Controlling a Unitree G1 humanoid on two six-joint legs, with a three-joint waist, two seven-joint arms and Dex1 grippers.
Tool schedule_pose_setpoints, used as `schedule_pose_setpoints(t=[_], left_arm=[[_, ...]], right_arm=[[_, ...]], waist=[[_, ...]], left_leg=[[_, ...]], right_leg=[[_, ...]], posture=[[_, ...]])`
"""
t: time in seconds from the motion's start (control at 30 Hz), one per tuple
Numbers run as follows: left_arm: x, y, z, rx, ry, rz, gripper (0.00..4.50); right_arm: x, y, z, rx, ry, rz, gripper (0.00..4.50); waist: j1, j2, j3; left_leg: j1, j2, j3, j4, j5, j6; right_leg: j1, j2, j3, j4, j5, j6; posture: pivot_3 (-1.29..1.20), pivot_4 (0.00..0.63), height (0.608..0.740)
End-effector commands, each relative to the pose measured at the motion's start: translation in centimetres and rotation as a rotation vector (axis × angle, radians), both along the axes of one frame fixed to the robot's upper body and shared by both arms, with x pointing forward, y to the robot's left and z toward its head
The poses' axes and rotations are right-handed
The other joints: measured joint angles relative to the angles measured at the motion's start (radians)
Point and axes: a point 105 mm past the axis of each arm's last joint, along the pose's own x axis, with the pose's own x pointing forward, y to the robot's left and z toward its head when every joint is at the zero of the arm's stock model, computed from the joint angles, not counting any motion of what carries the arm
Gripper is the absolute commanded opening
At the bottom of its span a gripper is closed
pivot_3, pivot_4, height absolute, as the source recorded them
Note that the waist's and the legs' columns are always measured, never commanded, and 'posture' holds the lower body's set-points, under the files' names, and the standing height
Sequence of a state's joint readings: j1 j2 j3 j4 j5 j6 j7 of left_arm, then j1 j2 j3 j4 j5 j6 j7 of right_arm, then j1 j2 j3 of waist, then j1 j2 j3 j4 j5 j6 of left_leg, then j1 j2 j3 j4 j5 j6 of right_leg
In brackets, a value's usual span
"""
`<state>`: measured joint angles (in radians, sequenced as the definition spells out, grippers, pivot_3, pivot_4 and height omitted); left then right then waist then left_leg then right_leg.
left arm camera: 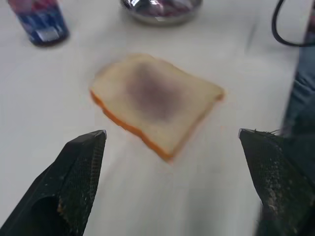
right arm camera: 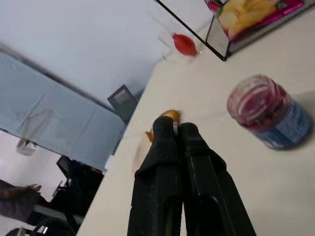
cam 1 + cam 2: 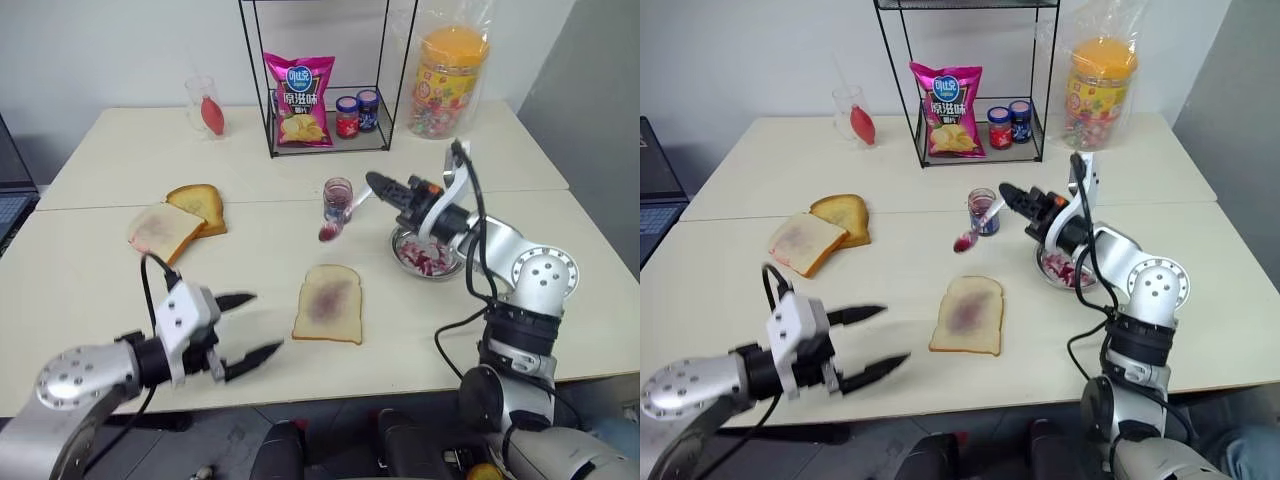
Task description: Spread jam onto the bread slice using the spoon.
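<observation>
The right gripper (image 3: pixel 1008 192) is clamped on the spoon (image 3: pixel 978 225), whose jam-tipped bowl hangs in the air just near of the jar (image 3: pixel 982 211). The left gripper (image 3: pixel 875 340) hovers spread wide and empty over bare table (image 3: pixel 720 290), left of the bread slice (image 3: pixel 968 315), which lies near the table's near edge.

The pale table (image 3: pixel 90 280) carries the bread slice (image 3: pixel 329 304), jam jar (image 3: pixel 338 199), metal bowl (image 3: pixel 426 253), perhaps two more slices (image 3: pixel 180 221).

right gripper (image 3: pixel 372 181) holding spoon (image 3: pixel 345 213) above table, bread slice (image 3: pixel 329 303) smeared
</observation>
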<state>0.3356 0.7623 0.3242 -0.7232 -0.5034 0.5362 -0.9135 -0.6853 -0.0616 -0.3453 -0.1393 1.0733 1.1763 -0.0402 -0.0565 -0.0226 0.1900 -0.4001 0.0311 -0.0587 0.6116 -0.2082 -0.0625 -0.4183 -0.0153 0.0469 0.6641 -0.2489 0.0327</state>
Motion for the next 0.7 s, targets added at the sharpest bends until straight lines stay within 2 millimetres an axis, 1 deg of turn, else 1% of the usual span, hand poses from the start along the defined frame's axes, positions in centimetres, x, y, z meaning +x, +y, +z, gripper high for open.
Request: schedule_pose_setpoints(t=[0.03,0.13,0.27,0.33,0.4,0.47,0.5,0.7], left_arm=[[-0.6,0.1,0.4,0.041,-0.058,-0.024,4.5],[-0.3,0.4,-0.2,0.047,-0.063,-0.015,4.5],[0.8,0.3,-0.8,0.016,-0.077,0.018,4.5],[1.1,0.2,-1.0,0.008,-0.084,0.019,4.5],[1.4,0.1,-1.3,0.008,-0.086,0.016,4.5],[1.6,-0.1,-1.6,0.01,-0.09,0.009,4.5],[1.7,-0.2,-1.6,0.006,-0.092,0.008,4.5],[2.3,-0.8,-1.6,-0.002,-0.107,-0.018,4.5]], right_arm=[[-1.6,1.6,-0.5,-0.078,-0.11,0.051,0.04],[-1.7,1.9,-1.5,-0.082,-0.107,0.041,0.04],[-1.8,2.5,-2.5,-0.167,-0.161,0.045,0.04],[-2.2,2.8,-2.7,-0.202,-0.194,0.054,0.04],[-3.1,3.3,-2.9,-0.272,-0.257,0.08,0.04],[-3.8,3.6,-3.1,-0.33,-0.317,0.097,0.04],[-4.0,3.7,-3.0,-0.325,-0.324,0.098,0.04],[-5.3,4.3,-2.1,-0.406,-0.467,0.131,0.04]], waist=[[-0.001,0.0,0.0],[0.0,0.0,0.0],[0.0,0.0,0.0],[0.0,-0.001,-0.001],[-0.001,-0.001,-0.001],[-0.001,-0.001,-0.001],[-0.001,0.0,-0.001],[-0.001,-0.001,-0.001]], left_leg=[[0.0,0.0,0.0,0.0,0.0,0.0],[-0.001,0.0,0.0,0.0,0.0,0.0],[-0.001,0.0,0.001,0.0,0.0,0.0],[-0.001,0.0,0.001,0.0,0.0,0.0],[-0.001,0.0,0.001,0.0,0.0,0.0],[-0.001,0.0,0.001,0.0,0.0,0.0],[-0.001,0.0,0.001,0.0,0.0,0.0],[-0.001,0.001,0.001,0.0,0.0,0.0]], right_leg=[[0.0,0.0,0.0,0.0,0.0,0.0],[-0.001,0.0,0.0,0.0,0.0,0.0],[-0.001,0.0,0.001,-0.001,0.0,0.001],[-0.001,0.0,0.001,-0.001,0.0,0.001],[-0.001,0.0,0.001,-0.001,0.0,0.001],[-0.001,0.0,0.001,-0.001,0.001,0.002],[-0.001,0.0,0.001,-0.001,0.001,0.002],[-0.001,0.001,0.001,0.0,0.0,0.001]], posture=[[0.0,0.15,0.74],[0.0,0.15,0.74],[0.0,0.15,0.74],[0.0,0.15,0.74],[0.0,0.15,0.74],[0.0,0.15,0.74],[0.0,0.15,0.74],[0.0,0.15,0.74]])
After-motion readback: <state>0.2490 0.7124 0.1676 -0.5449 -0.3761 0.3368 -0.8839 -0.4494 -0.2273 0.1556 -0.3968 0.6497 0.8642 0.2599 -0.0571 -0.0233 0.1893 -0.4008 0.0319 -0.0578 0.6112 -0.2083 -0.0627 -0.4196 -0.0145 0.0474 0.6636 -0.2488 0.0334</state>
